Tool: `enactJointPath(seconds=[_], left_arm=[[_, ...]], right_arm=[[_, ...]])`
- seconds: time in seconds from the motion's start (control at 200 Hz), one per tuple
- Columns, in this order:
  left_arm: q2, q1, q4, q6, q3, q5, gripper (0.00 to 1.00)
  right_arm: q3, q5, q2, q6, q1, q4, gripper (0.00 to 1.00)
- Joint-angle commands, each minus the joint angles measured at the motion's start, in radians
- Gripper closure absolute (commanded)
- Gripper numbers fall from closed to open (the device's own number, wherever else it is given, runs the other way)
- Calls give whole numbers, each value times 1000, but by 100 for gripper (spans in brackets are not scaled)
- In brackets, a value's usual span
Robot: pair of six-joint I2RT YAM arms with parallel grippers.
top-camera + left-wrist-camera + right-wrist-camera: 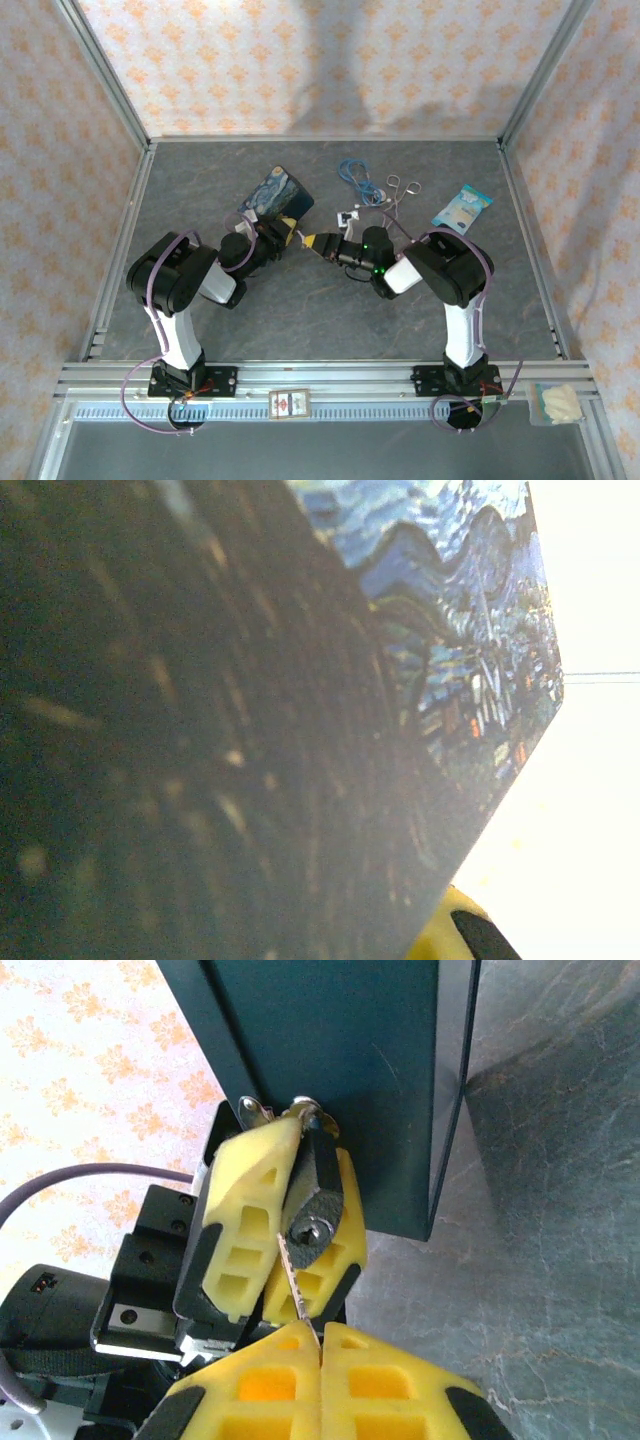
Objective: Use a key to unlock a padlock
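Right pincer (pixel 320 1335) pinched the key (pixel 293 1278), its tip touching the padlock (pixel 318 1215); left pincer (pixel 314 1150) clamped the padlock, mid bench (pixel 330 330).

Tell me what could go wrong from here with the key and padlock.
1. The thin key, pinched at its end by the right fingers, meets the padlock at a slant near the keyhole's edge; pushing may bend it or slide it off.
2. The left fingers clamp the padlock close against the tin box; twisting the key might turn the padlock in that grip or shove the box.
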State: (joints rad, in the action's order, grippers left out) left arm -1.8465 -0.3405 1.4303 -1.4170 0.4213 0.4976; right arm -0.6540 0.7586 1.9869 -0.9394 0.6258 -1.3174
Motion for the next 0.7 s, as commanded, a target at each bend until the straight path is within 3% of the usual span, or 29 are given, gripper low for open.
enactJointPath(seconds=[0.0,0.696], left_arm=[[4,-11,88,-16,-6,3,100],[19,-26,74,0,-13,4,100]], right_arm=[[38,-19,-25,10,2,-14,100],[-4,-21,-25,-2,-7,-39,100]])
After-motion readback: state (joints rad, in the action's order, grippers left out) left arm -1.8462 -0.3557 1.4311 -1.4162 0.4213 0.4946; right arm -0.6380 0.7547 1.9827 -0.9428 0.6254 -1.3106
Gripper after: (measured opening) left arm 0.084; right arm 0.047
